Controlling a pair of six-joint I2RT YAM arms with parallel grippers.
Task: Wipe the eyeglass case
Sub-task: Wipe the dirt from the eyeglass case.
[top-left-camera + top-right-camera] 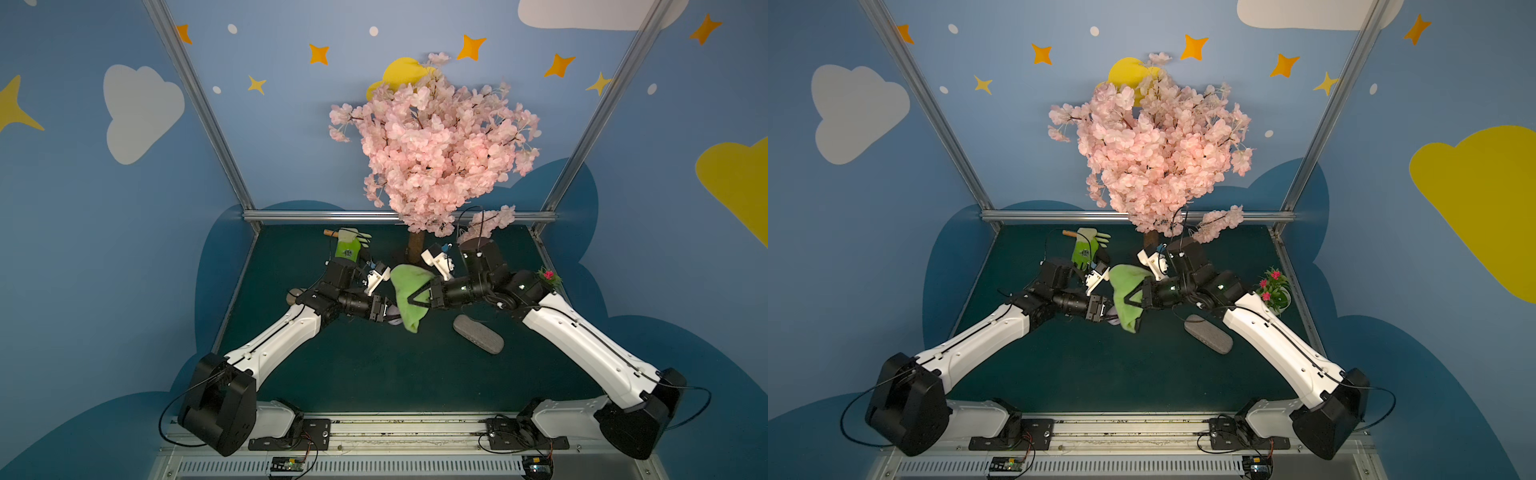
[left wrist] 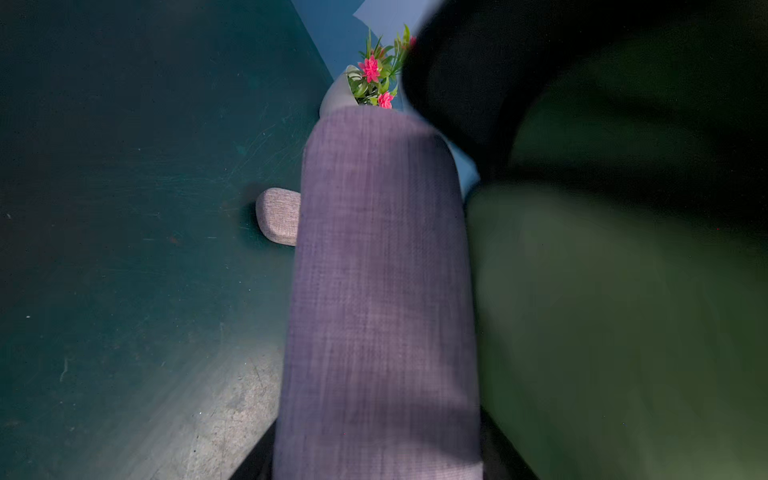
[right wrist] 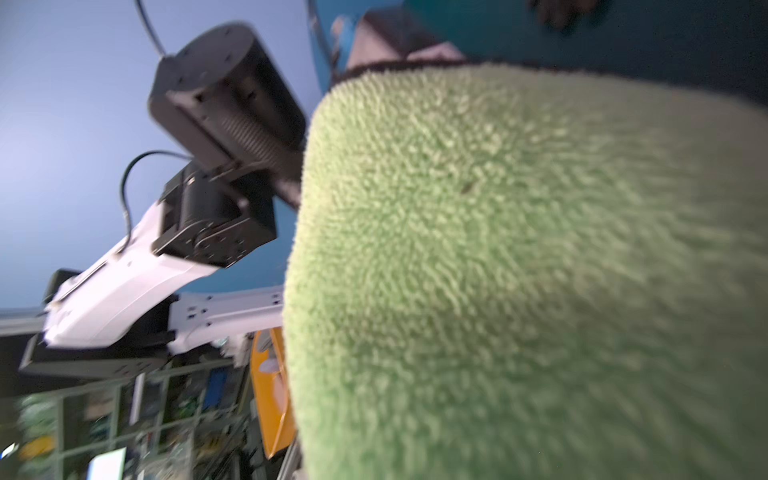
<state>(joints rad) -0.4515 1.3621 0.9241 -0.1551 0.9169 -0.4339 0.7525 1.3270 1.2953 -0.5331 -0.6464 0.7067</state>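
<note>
Currently, in the left wrist view, the eyeglass case (image 2: 382, 291) runs straight out from the camera, with the green cloth (image 2: 602, 311) directly beside it; a second case (image 2: 277, 216) lies on the table (image 2: 124, 208). In the right wrist view, the green cloth (image 3: 519, 270) fills most of the frame. In both top views, my left gripper (image 1: 388, 315) clamps the eyeglass case above the table, and my right gripper (image 1: 412, 301) is closed on the green cloth, which drapes over the case.
</note>
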